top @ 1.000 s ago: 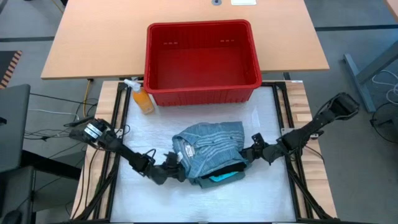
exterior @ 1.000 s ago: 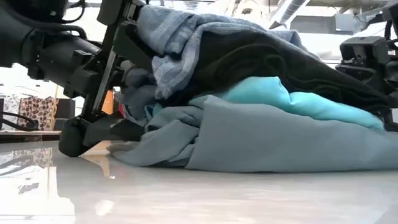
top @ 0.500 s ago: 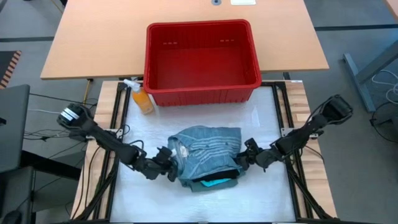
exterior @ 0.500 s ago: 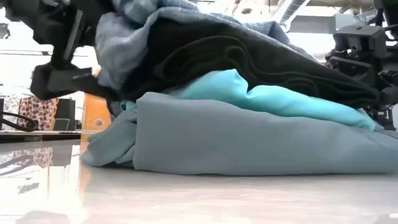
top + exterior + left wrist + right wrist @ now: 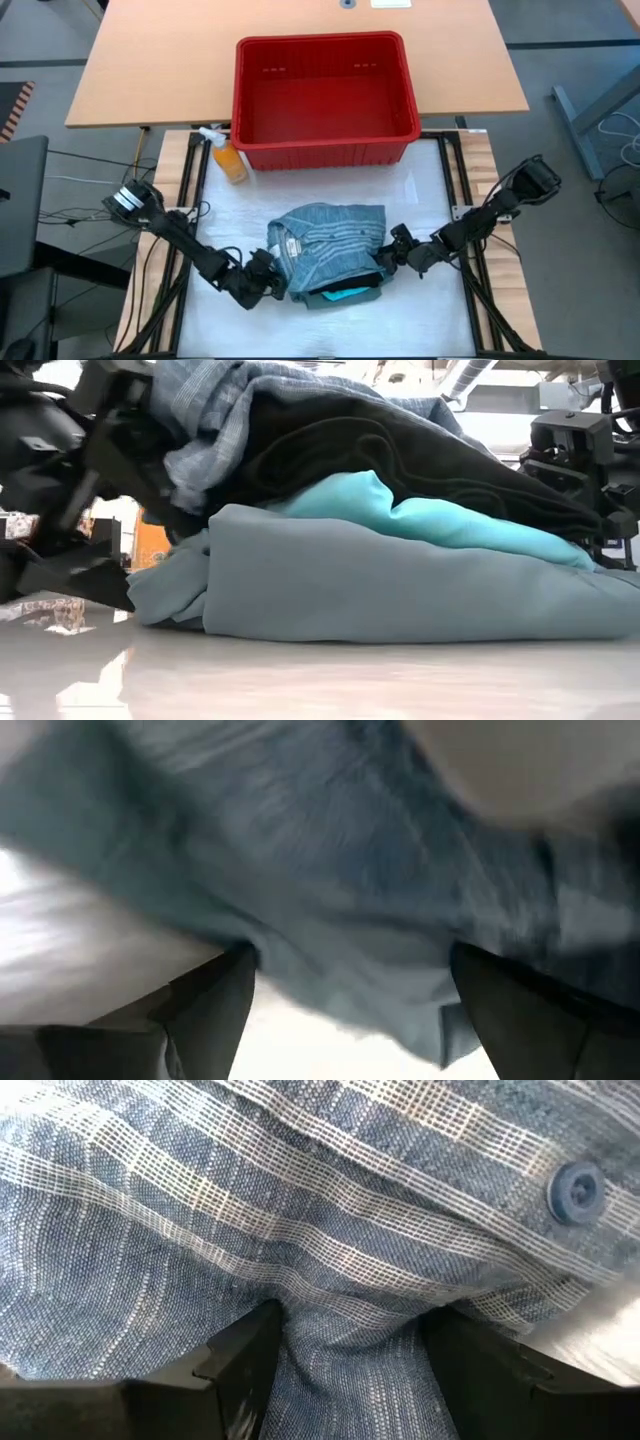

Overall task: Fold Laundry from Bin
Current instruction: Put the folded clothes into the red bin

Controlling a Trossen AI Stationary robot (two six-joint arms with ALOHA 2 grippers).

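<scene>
Under blue-grey shirt [image 5: 330, 238], turquoise garment [image 5: 440, 520]

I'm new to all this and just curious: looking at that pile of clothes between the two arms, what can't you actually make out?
- High view: the left hand and right hand tips are tucked against the laundry; any grip is hidden by cloth.
- High view: the black garment and the turquoise garment are mostly covered by the blue-grey shirt.
- Left wrist view: blurred fabric.
- Low view: the pile blocks the bin.
</scene>
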